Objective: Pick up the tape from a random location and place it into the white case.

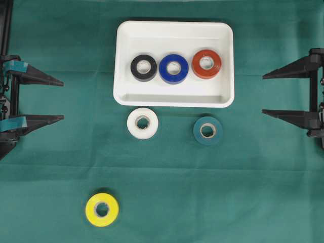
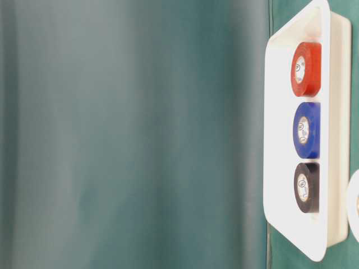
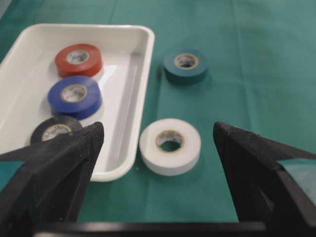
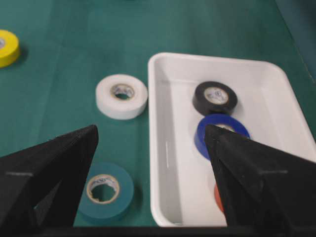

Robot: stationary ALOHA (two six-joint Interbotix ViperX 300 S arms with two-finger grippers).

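The white case [image 1: 174,29] sits at the top middle of the green cloth and holds a black roll [image 1: 144,67], a blue roll [image 1: 173,68] and a red roll [image 1: 206,64]. Outside it lie a white tape roll [image 1: 142,123], a teal roll [image 1: 207,130] and a yellow roll [image 1: 102,209]. My left gripper [image 1: 63,99] is open and empty at the left edge. My right gripper [image 1: 263,94] is open and empty at the right edge. The left wrist view shows the white roll [image 3: 170,146] ahead between the jaws; the right wrist view shows the teal roll [image 4: 105,190] near its left jaw.
The case's front rim [image 1: 172,103] lies just behind the white and teal rolls. The table-level view shows the case [image 2: 279,140] at the right with the three rolls in it. Green cloth covers the table.
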